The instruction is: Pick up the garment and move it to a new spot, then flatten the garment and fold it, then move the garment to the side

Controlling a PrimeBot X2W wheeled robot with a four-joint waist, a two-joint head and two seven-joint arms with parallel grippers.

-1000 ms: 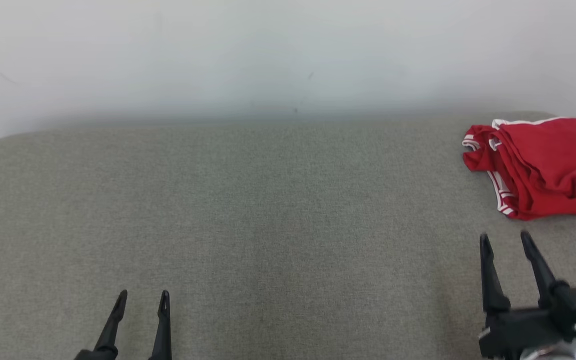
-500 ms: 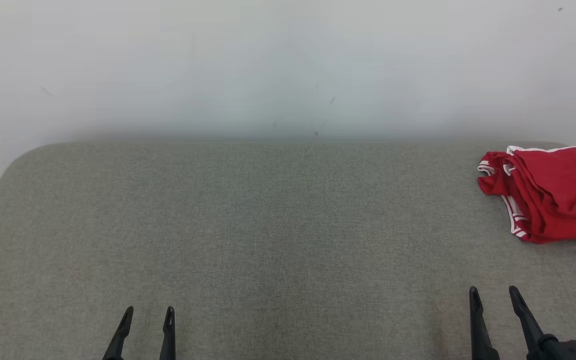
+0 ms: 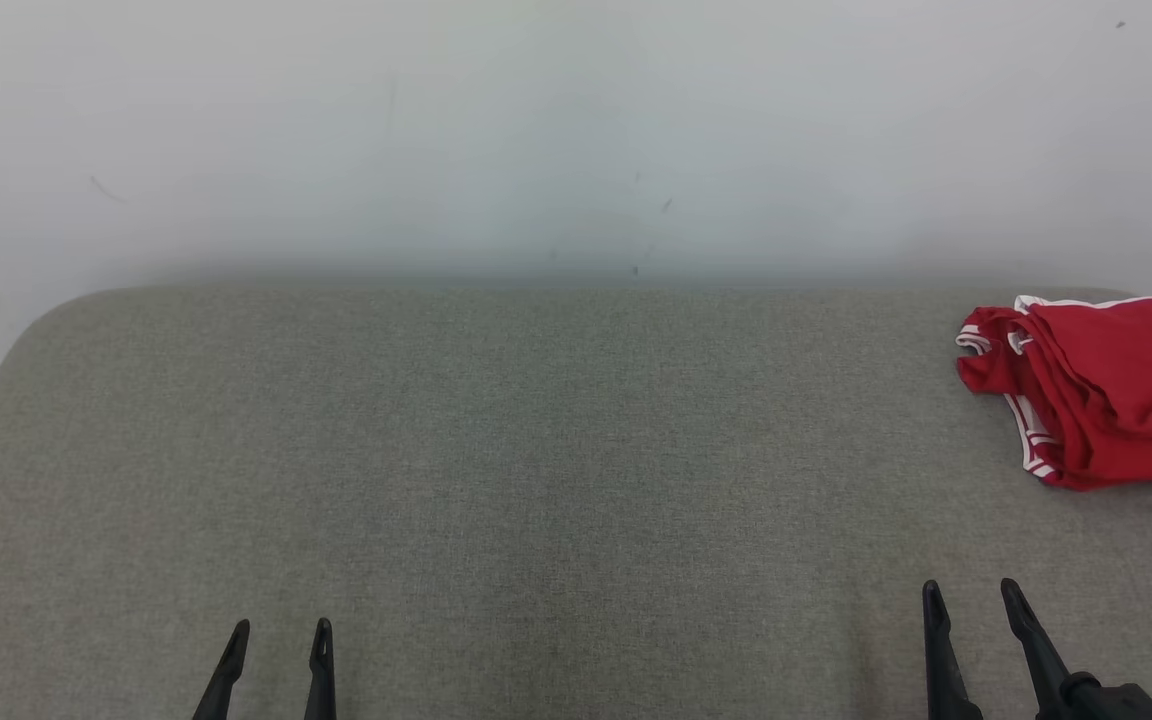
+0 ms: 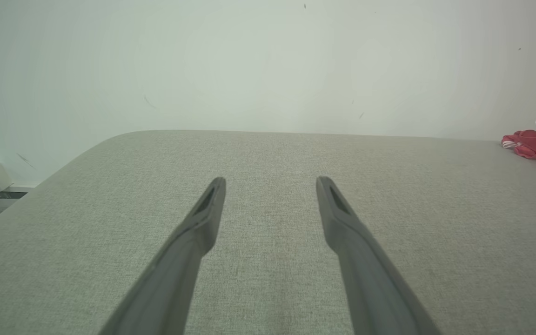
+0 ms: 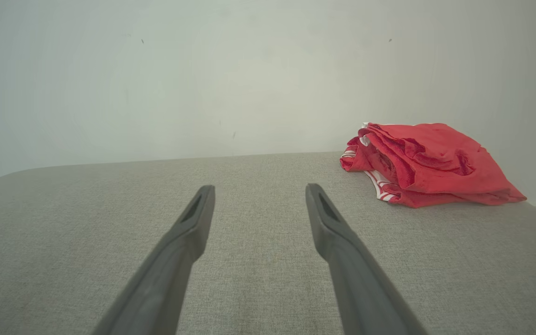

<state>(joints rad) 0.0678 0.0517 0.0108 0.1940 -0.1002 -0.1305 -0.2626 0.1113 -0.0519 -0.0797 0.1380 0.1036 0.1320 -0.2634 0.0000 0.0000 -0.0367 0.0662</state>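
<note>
The red garment with white trim [image 3: 1096, 390], gathered into a compact, somewhat rumpled folded stack, is seen lying at the far right corner of the grey fabric-covered table [image 3: 536, 450], close to the white wall [image 3: 536, 130]. Nothing is held. The left gripper [image 3: 279, 628] is parked low at the near left with its jaws spread wide, well apart from the garment. The right gripper [image 3: 971, 588] is likewise spread wide and empty, on the near side of the stack with bare table between them. Judged from this layout, the moving, flattening and folding can be taken as done and the garment as already set aside. Little appears to be left, though the fold is not a crisp one, with layers bunched at the left edge. Against the picture of a second ago, the whole head view has been shifted, which is put down to the camera. Even so, the gap between the right gripper and the garment has clearly been widened, its dark body now mostly dropped below the frame edge. The garment itself has not been disturbed.
</note>
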